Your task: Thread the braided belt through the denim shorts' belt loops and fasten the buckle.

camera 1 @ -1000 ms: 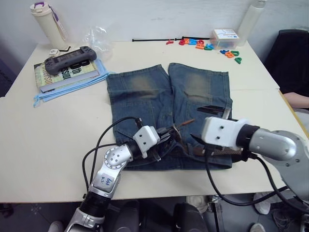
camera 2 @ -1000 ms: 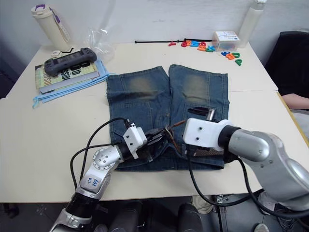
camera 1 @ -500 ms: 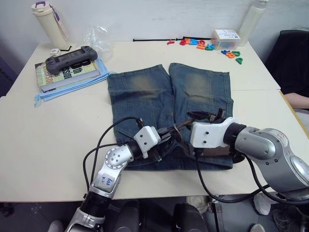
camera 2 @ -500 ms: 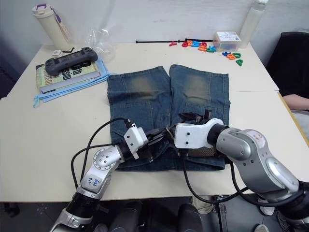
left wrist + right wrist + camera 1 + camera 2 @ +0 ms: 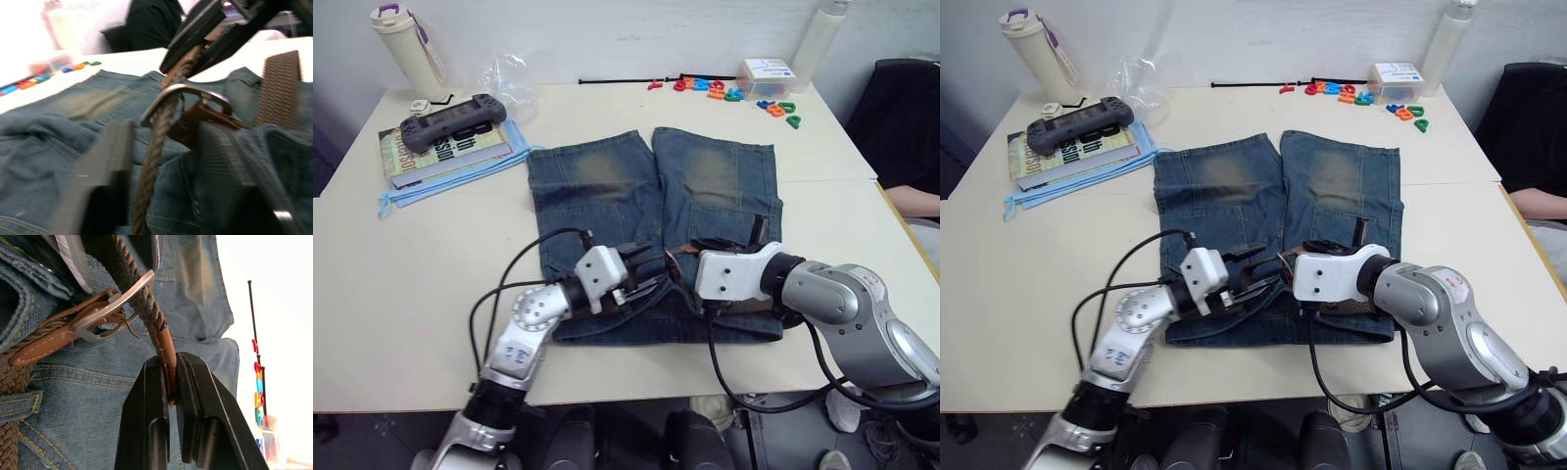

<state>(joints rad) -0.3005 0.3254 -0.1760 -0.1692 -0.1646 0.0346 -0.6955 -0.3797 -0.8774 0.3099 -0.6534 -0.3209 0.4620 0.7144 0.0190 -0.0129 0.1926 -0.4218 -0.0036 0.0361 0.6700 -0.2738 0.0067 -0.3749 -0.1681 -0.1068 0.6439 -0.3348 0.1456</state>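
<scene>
Lying flat on the table (image 5: 372,294), the faded denim shorts (image 5: 607,196) carry the woven brown belt (image 5: 124,281) at the waistband. The left gripper (image 5: 166,176) is spread open around the braid beside the silver buckle (image 5: 188,95); the tan leather tip is pinched by the right gripper (image 5: 171,382).

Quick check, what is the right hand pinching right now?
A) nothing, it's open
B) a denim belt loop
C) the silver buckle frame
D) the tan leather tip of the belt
D: in the right wrist view the right hand is shut on the tan leather tip of the braided belt, which has passed through the buckle.
</scene>
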